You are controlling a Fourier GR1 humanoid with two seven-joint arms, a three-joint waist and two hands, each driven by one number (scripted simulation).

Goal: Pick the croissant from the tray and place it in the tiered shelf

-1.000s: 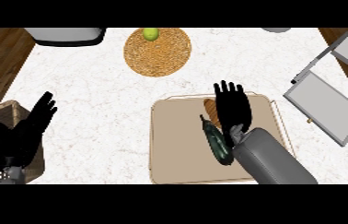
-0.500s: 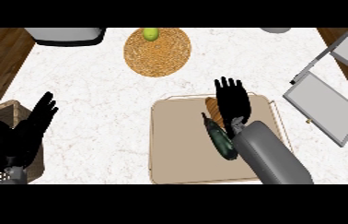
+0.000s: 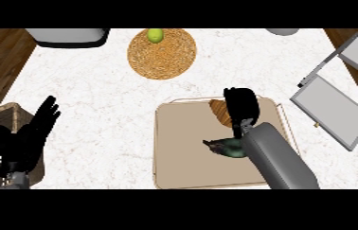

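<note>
Counter (image 3: 91,96): 1 tray (image 3: 185,151), 1 croissant (image 3: 219,111), 2 hands (image 3: 29,138) (image 3: 242,106).

brown croissant (image 3: 219,111), partly covered, at far edge of beige tray (image 3: 185,151)

The black right robot hand (image 3: 241,108), over the far edge of the beige square tray (image 3: 182,170), no longer holds its fingers (image 3: 237,95) spread and straight. They now bend down, close together, over the brown croissant (image 3: 219,113), of which only the left part shows. The hand's outline is shorter, reaching less far toward the far edge of the white marble counter (image 3: 98,106).
</note>
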